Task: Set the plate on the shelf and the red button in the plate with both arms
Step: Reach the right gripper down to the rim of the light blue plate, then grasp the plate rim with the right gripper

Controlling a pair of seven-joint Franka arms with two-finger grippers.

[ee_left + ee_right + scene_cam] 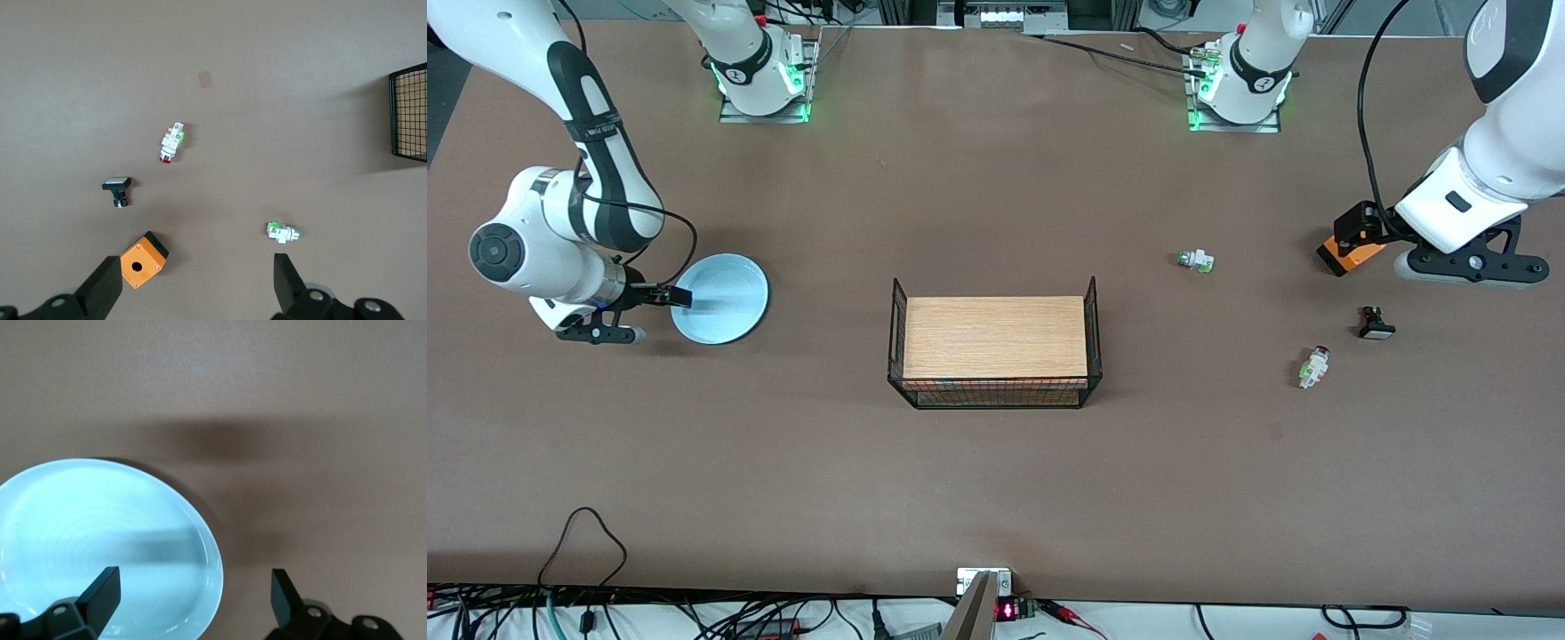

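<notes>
The pale blue plate (725, 298) lies on the table toward the right arm's end. My right gripper (660, 297) is open and low at the plate's rim. In the right wrist view the plate (93, 540) has one finger over it and the other outside the rim, with the gripper (193, 595) astride the rim. The red button (1313, 366) lies on its side toward the left arm's end, and it also shows in the left wrist view (172, 141). My left gripper (1353, 228) is open and empty, up over an orange box (1355, 256); in its wrist view the gripper (193, 285) holds nothing.
A wooden-topped wire basket (1094, 331) stands mid-table; its corner shows in the left wrist view (408, 113). A white-green part without red cap (1195, 260) (283, 232) and a small black button (1375, 323) (117, 188) lie near the red button. The orange box (142, 259) lies beneath the left gripper.
</notes>
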